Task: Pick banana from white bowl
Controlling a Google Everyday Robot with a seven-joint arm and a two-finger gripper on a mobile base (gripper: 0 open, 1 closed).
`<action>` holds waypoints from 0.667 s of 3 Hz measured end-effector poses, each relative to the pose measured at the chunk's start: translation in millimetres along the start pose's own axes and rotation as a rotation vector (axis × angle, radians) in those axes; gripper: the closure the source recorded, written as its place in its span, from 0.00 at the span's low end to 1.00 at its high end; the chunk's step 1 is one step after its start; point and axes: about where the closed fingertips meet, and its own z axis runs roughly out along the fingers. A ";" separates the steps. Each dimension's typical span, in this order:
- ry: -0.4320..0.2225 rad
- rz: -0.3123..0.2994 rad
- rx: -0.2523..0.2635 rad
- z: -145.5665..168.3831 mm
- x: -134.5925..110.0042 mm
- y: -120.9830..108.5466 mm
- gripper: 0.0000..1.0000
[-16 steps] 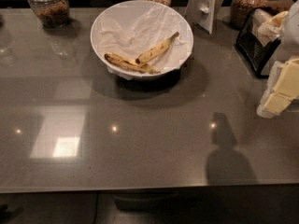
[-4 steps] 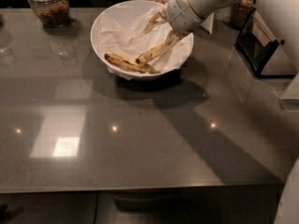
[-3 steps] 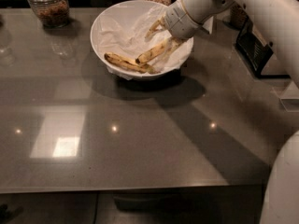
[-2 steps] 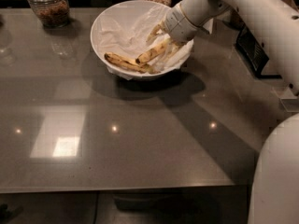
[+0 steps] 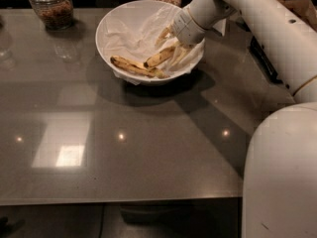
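- Far on the left, at the back of the grey table [image 5: 148,148], I see a glass jar [image 5: 49,6] with brown bits in it.
- Next comes the white bowl [image 5: 106,16], at the back of the table near the middle. It has crumpled white paper [image 5: 133,33] inside it.
- Down in the bowl lies a darker banana [image 5: 129,65], on the left side.
- Right beside it is the banana [image 5: 158,58] I am after. It is paler and slants up to the right. Its low end touches the darker one.
- My gripper [image 5: 170,45] is inside the bowl, at the top end of the banana. Its fingers [image 5: 163,33] are about half open. One sits above that end and the others sit below it. I cannot tell if they touch the fruit.
- My white arm [image 5: 262,19] reaches in from the right, over the bowl's edge.
- Under the arm, near the right edge of the table, I see a dark thing [image 5: 262,58]. I cannot tell what it is.
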 end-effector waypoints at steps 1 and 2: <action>-0.006 0.016 -0.002 8.0 6.9 -4.6 0.54; -0.011 0.024 -0.004 9.7 7.1 -4.7 0.73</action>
